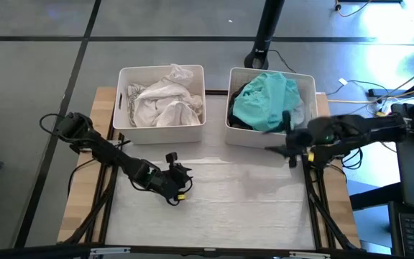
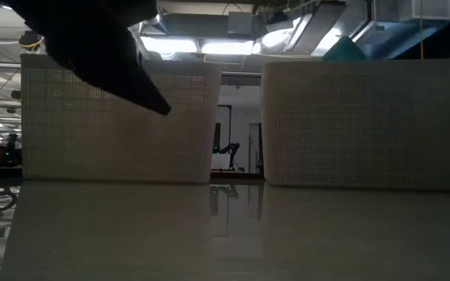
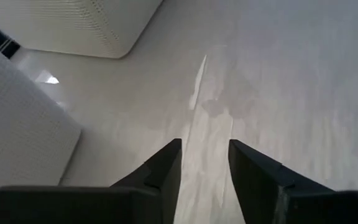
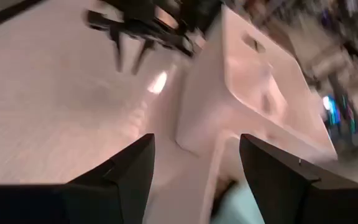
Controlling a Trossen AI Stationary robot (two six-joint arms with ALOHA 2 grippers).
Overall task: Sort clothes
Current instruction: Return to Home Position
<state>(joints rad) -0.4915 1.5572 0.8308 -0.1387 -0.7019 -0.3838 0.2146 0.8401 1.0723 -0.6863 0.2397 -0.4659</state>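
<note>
1. The clothes are all in two white bins at the top of the high view, and none lies on the surface (image 1: 243, 208).
2. The white clothes (image 1: 162, 102) are piled in the left bin (image 1: 160, 134), upper left of centre.
3. A teal garment (image 1: 264, 101) heaps above the rim of the right bin (image 1: 254, 137), with dark fabric (image 1: 234, 124) showing under it at the bin's lower left edge.
4. The left jaws hang over the bare surface at lower centre-left of the high view, below the left bin and well apart from the white clothes. The left arm (image 1: 113, 154) stretches in from the left edge.
5. In the left wrist view its fingers (image 3: 166, 169) stand parted with only the surface between them: released, grasping nothing.
6. The right jaws hover over the right bin's front wall, right of centre, near the teal garment but not touching it.
7. In the right wrist view those fingers (image 4: 129, 171) are spread wide and empty, with a sliver of teal (image 4: 241, 210) at the frame's bottom edge.
8. In the low view the two bins fill the frame side by side, and the teal garment (image 2: 346, 48) peaks above the right one.
</note>
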